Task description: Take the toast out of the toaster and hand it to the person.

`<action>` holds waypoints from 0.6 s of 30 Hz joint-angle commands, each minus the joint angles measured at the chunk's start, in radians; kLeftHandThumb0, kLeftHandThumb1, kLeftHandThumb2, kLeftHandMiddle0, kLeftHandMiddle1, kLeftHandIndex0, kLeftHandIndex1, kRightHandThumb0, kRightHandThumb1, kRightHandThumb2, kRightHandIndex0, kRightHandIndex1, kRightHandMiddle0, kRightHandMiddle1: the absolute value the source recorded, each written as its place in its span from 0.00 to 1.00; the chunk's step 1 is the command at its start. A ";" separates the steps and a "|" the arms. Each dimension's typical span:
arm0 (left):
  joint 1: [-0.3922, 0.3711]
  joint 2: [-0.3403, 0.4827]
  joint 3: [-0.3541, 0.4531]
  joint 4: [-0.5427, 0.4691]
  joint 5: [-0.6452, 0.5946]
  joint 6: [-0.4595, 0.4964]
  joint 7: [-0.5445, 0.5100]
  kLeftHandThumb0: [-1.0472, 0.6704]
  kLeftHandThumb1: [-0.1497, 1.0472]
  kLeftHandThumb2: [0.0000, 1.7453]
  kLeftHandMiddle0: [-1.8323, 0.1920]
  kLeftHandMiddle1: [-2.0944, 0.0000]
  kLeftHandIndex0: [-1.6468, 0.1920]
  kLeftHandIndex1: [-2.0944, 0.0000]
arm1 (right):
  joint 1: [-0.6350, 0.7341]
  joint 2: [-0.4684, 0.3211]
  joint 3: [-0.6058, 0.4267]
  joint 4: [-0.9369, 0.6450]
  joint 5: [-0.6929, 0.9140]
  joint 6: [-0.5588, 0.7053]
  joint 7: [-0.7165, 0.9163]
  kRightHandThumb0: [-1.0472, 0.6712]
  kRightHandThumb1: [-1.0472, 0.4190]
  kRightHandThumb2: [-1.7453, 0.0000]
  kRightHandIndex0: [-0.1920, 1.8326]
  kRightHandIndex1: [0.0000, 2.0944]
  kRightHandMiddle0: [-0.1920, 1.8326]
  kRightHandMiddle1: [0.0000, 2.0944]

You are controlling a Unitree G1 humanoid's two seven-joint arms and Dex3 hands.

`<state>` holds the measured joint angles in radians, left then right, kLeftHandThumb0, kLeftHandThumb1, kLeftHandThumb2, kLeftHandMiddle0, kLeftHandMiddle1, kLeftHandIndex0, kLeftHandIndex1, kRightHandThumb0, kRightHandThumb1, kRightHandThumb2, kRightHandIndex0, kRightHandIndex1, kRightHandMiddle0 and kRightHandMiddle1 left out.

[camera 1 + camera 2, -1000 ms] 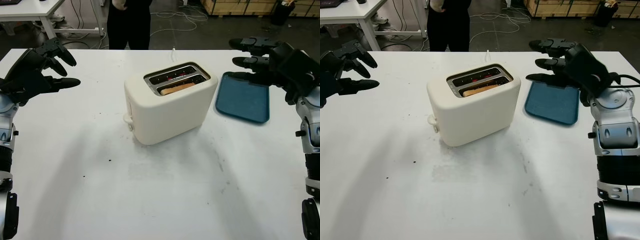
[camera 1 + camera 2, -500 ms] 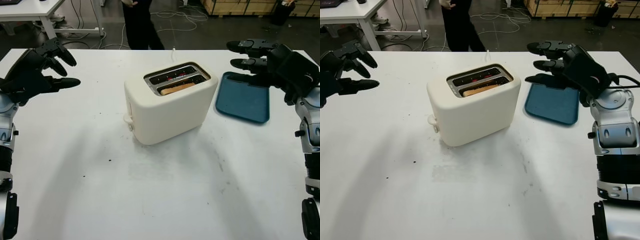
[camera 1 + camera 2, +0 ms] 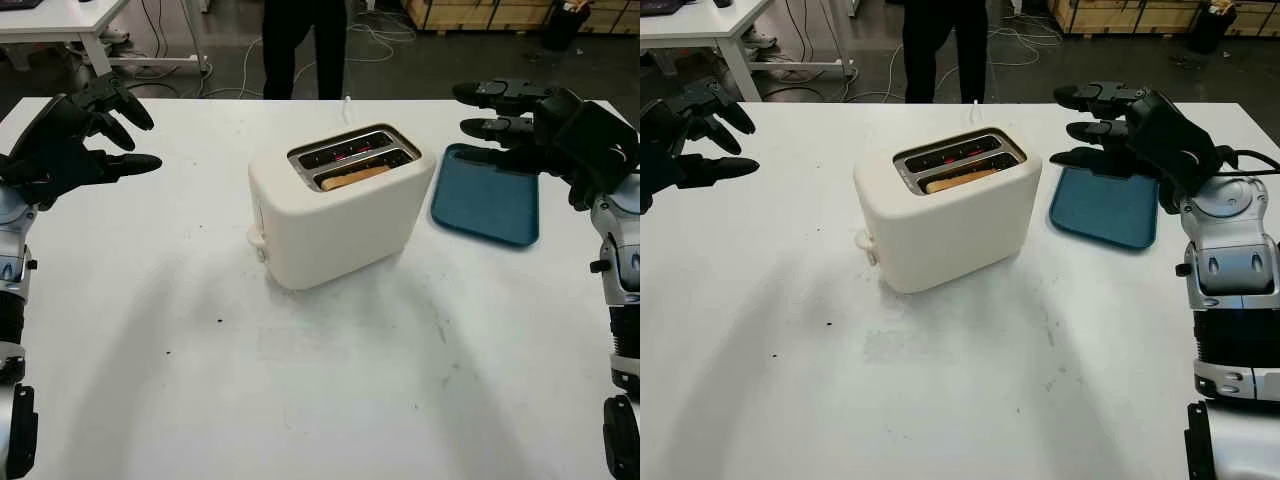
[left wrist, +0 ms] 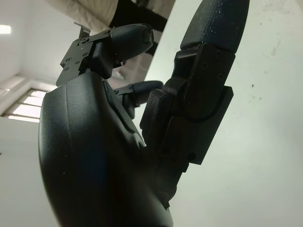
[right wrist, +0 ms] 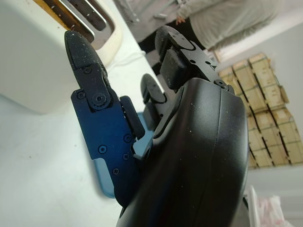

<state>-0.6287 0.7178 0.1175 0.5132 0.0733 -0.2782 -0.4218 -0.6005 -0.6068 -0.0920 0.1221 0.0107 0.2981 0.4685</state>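
The toast (image 3: 354,177) sat low in the toaster's (image 3: 335,215) nearer slot, mid-desk, its long axis running toward the tray (image 3: 488,197). My right hand (image 3: 545,125), open and empty above that tray, hovered nearer than my nearly closed left hand (image 3: 70,140) by the left edge.

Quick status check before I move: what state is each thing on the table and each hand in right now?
toaster: upright, mid-table, red glow in the far slot.
toast: down in the near slot, untouched.
blue tray: flat, right of the toaster, nothing on it.
left hand: nearly closed, raised left of the toaster.
right hand: open, above the tray.
person: standing beyond the table's far edge.
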 commanded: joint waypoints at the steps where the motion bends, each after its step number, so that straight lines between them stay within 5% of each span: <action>1: -0.006 0.001 0.002 0.001 -0.007 0.004 -0.003 0.00 0.89 0.02 0.82 0.18 0.79 0.22 | -0.018 -0.001 -0.008 -0.018 0.011 0.021 0.000 0.29 0.19 1.00 0.35 0.01 0.34 0.00; 18: -0.006 0.002 0.002 0.002 -0.005 -0.002 -0.001 0.00 0.89 0.03 0.81 0.18 0.79 0.23 | -0.017 -0.003 -0.005 -0.028 0.011 0.032 -0.004 0.29 0.19 1.00 0.36 0.01 0.35 0.00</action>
<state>-0.6287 0.7177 0.1173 0.5137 0.0738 -0.2720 -0.4217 -0.6058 -0.6069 -0.0922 0.1029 0.0207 0.3292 0.4683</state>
